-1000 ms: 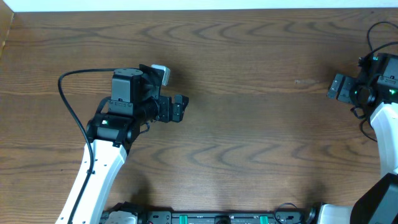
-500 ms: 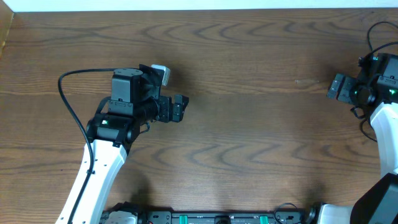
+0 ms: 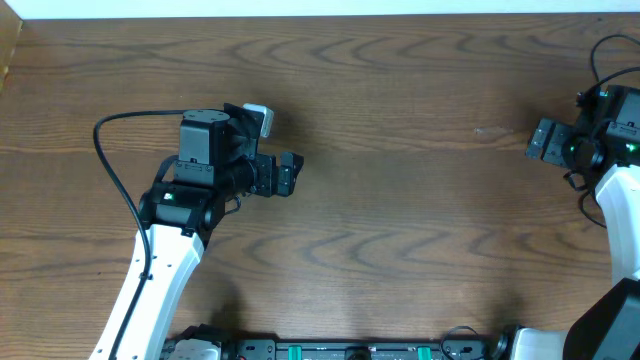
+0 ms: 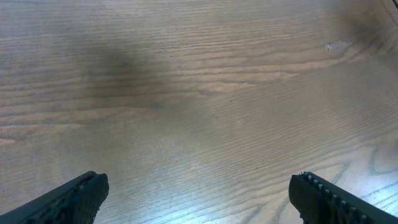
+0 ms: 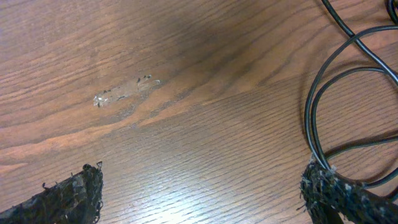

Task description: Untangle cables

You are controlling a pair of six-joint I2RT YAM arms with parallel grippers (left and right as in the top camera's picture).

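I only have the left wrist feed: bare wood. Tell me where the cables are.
Observer: The right wrist view shows a thin black cable looping beside the right gripper.
Operator: Report the white one.
Observer: No view shows a white cable.
Operator: Give me the right gripper's state.
Observer: It is open and empty, near a pale scuff on the wood.

text: none legible | labels: none | brands: none | numbers: none
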